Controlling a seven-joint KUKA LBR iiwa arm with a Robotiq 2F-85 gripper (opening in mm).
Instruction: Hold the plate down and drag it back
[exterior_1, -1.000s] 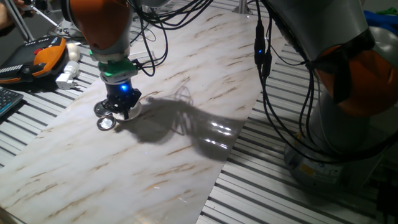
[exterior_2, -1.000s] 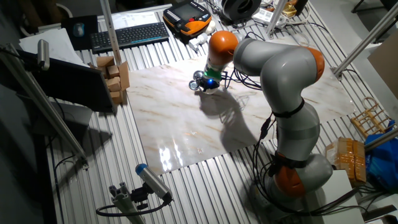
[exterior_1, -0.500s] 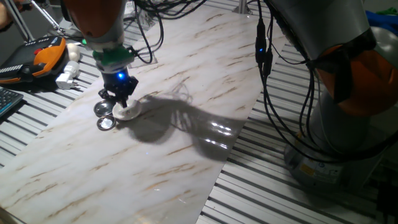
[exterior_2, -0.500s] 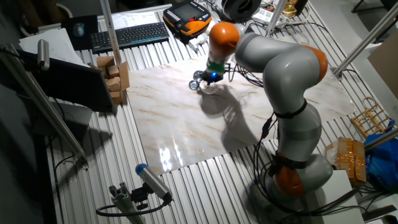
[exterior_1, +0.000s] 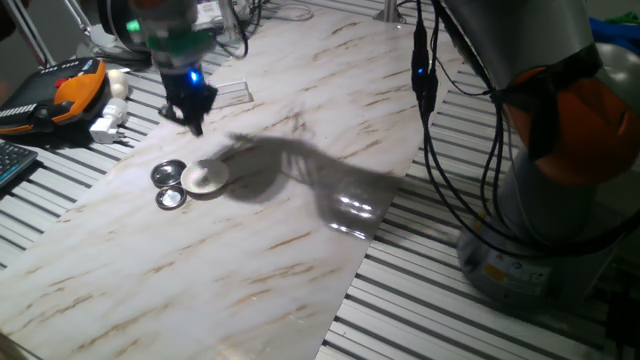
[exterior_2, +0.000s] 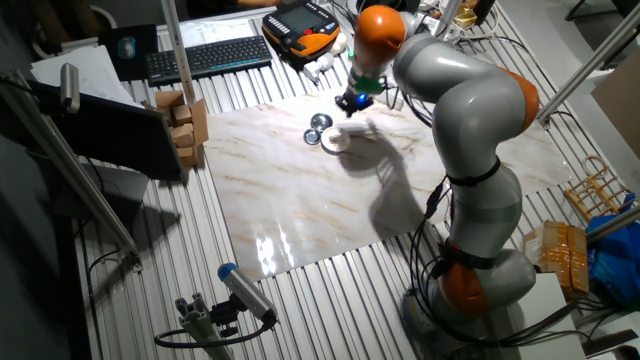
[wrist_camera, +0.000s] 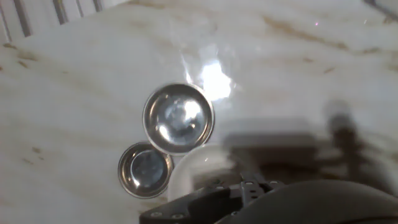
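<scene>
The plate (exterior_1: 207, 177) is a small white round dish lying flat on the marble board, touching two shiny metal discs. My gripper (exterior_1: 193, 122) hangs in the air above and behind it, off the plate, its fingers drawn together to a point with nothing in them. In the other fixed view the gripper (exterior_2: 355, 102) is up and to the right of the plate (exterior_2: 336, 140). The hand view looks down on the plate (wrist_camera: 202, 167), partly hidden by the blurred dark gripper (wrist_camera: 249, 186) at the bottom edge.
The larger metal disc (exterior_1: 168, 173) and the smaller one (exterior_1: 171, 197) sit left of the plate. A clear flat rectangular piece (exterior_1: 232, 93) lies farther back. The marble board (exterior_1: 300, 240) ends at slatted metal; tools, cables and a keyboard (exterior_2: 205, 55) lie beyond it.
The gripper has lifted off the plate and moved up and toward the back of the board. The plate and the two discs have stayed where they were.
</scene>
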